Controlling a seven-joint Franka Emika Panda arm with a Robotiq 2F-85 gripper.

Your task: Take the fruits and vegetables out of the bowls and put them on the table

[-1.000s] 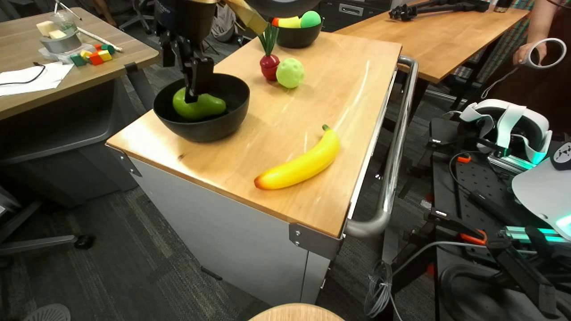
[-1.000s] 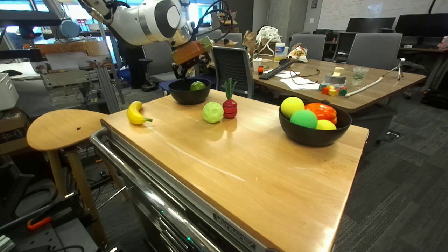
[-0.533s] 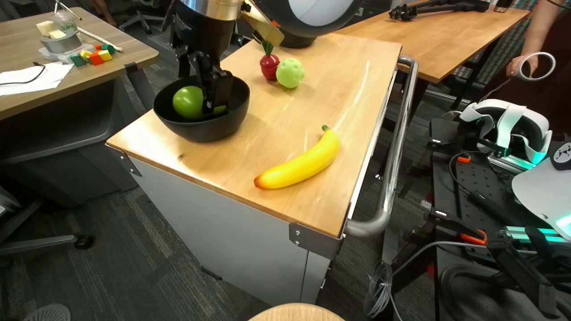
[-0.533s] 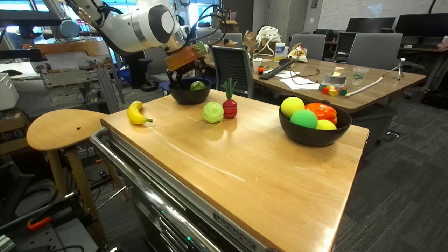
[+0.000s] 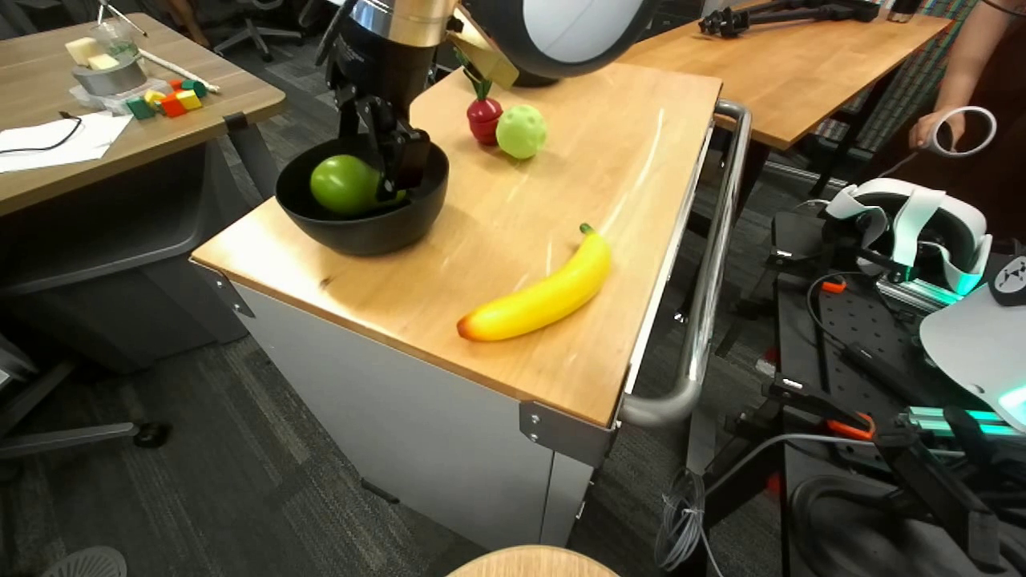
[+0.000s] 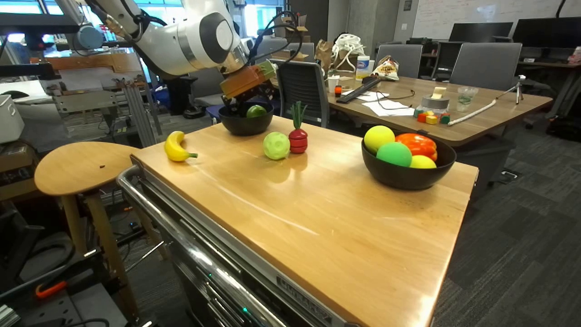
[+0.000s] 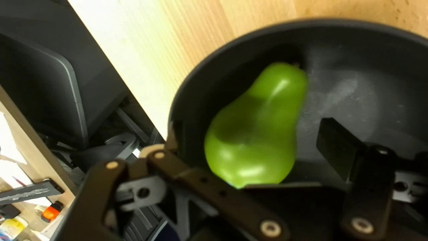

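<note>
my jaws: apart, nothing held | pear (image 7: 255, 134): in bowl (image 7: 351, 100), seen between my jaws in wrist view, depth unclear | long axis: slants across closing line | next, likely: squeeze its width

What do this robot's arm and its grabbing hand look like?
The arm is smooth, rounded and mostly white, with a dark ring around a white joint cap and a shiny metallic band. Black cables loop above an orange-brown block with a pale green end. The gripper is mostly black, with two jointed fingers, small round bolts and flat pads.
</note>
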